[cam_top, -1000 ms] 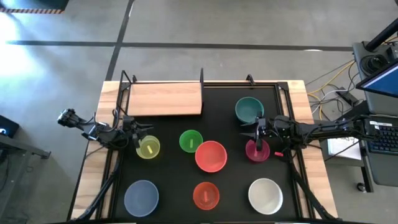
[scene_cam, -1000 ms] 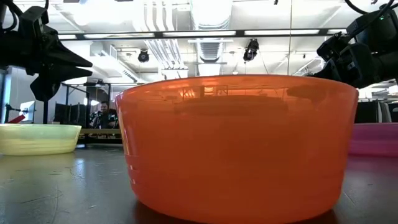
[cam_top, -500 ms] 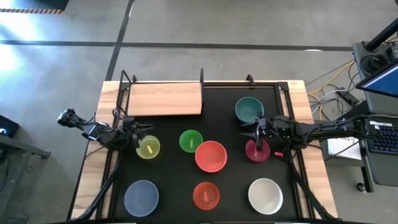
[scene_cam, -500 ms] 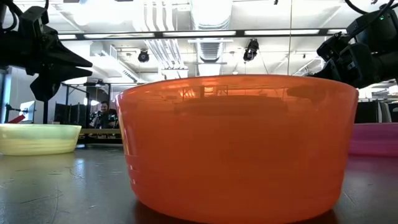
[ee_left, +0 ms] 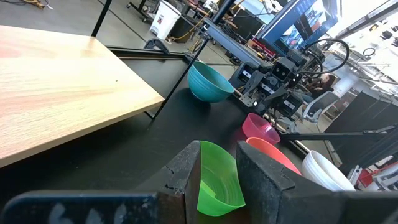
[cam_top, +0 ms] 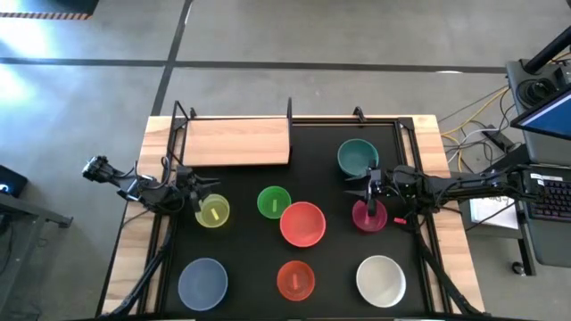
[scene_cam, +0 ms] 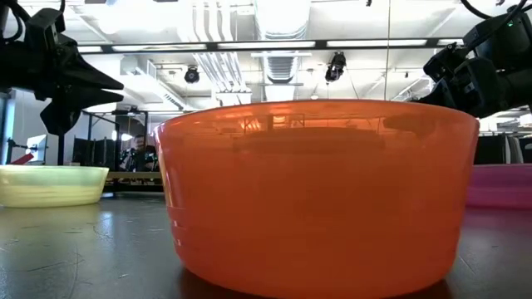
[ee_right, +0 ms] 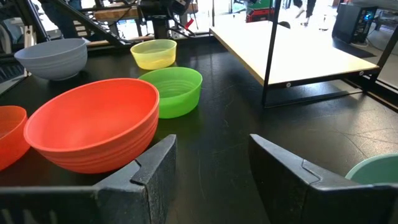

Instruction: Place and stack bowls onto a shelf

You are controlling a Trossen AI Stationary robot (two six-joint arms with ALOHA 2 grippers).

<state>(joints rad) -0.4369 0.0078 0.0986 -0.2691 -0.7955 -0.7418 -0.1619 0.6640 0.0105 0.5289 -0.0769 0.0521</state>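
Left gripper [cam_top: 202, 202] is seen hovering at the left edge of the black mat [cam_top: 326, 143], just beside the yellow bowl [cam_top: 213, 212]; jaws stand apart with a narrow gap, nothing held, as the left wrist view shows with the green bowl [ee_left: 219, 180] visible through that gap. The shelf [cam_top: 236, 141] sits at the far left corner of the mat, its pale board bare.

Grey-blue bowl [cam_top: 202, 282] is placed at the near left. Green bowl [cam_top: 273, 202] is touching or just beside the large red bowl [cam_top: 302, 223] at centre. Orange-red bowl [cam_top: 295, 280] is set near, in front of the red one, and fills the low view [scene_cam: 316, 195].

Teal bowl [cam_top: 357, 157] is located far right of centre. Right gripper [cam_top: 369, 194] is positioned over the magenta bowl [cam_top: 368, 216], between it and the teal one; jaws are wide apart, empty per the right wrist view. White bowl [cam_top: 381, 279] is at the near right.
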